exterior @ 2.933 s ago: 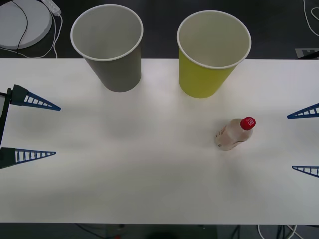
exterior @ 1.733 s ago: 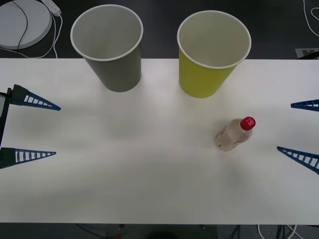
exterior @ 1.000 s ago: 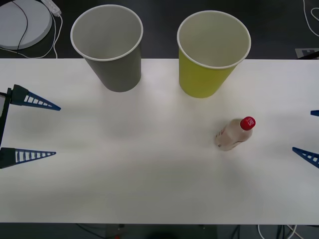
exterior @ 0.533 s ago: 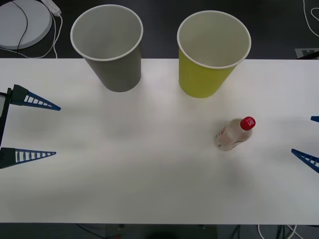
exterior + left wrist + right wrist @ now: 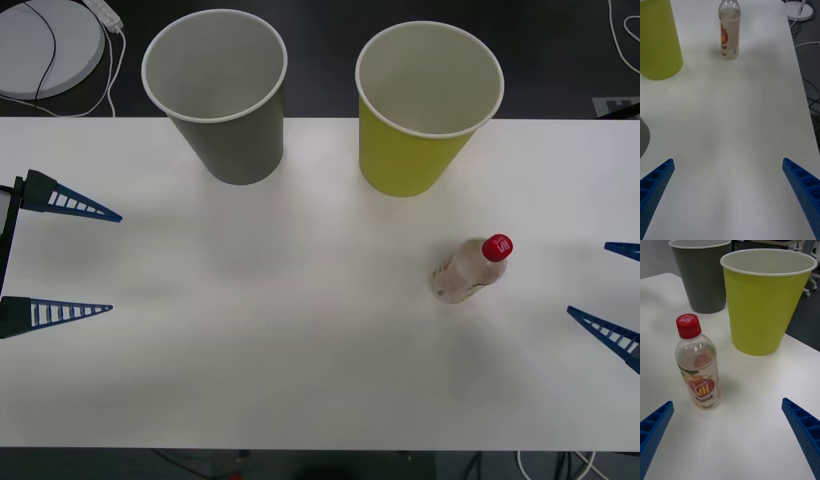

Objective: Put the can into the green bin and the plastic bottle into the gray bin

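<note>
White table [image 5: 300, 380] nearest; the right gripper [image 5: 612, 290], fingers spread, has edged back in from the right edge toward the upright plastic bottle [image 5: 468, 268] — likely lining up a grasp. Left gripper [image 5: 60, 260] waits, fingers spread. Beyond: green bin [image 5: 425, 110], gray bin [image 5: 220, 95].

Blue ribbed fingers [image 5: 68, 204], tapered wedges — slotted, black mount behind

The front view looks steeply down on the worktop [image 5: 300, 360] from above. Each wrist view looks low across it from opposite ends, sharing the plastic bottle [image 5: 698, 363] and green bin [image 5: 765, 302].
</note>
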Action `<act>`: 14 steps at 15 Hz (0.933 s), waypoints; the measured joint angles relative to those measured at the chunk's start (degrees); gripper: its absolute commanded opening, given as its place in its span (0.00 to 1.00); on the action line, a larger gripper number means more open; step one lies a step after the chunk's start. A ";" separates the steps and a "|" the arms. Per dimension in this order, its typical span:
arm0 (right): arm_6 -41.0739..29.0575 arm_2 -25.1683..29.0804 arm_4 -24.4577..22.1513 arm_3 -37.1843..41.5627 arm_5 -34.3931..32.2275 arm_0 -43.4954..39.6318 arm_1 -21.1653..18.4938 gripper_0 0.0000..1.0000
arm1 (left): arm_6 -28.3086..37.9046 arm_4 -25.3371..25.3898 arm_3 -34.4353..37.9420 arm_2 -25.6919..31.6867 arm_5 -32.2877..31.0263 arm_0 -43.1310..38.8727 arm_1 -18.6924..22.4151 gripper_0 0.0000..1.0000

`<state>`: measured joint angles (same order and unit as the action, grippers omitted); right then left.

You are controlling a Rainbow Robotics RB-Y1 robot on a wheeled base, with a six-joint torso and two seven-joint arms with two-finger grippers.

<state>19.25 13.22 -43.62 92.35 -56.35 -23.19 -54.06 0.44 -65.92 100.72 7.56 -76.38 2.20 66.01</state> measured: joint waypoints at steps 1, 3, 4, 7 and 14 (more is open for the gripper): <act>0.47 -0.67 -0.02 -0.21 0.01 0.34 0.00 1.00 | 0.00 0.00 0.00 0.00 0.00 0.00 0.00 1.00; 1.52 -2.65 -0.03 -1.48 -0.07 1.77 0.00 1.00 | 0.00 0.00 0.00 0.00 0.00 0.00 0.00 1.00; 1.96 -3.89 0.21 -2.56 -0.28 2.85 0.00 1.00 | 0.00 0.00 0.00 0.00 0.00 0.00 0.00 1.00; 3.78 -8.26 2.37 -6.90 -1.78 6.65 0.03 1.00 | 0.00 0.00 0.00 0.00 0.00 0.00 0.00 1.00; 8.33 -13.40 2.53 -13.56 -3.78 13.08 3.27 1.00 | 0.00 0.00 0.00 0.00 0.00 0.00 0.00 1.00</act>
<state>27.58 -0.18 -41.08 78.79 -60.13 -10.10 -50.79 0.44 -65.92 100.72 7.56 -76.38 2.20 66.01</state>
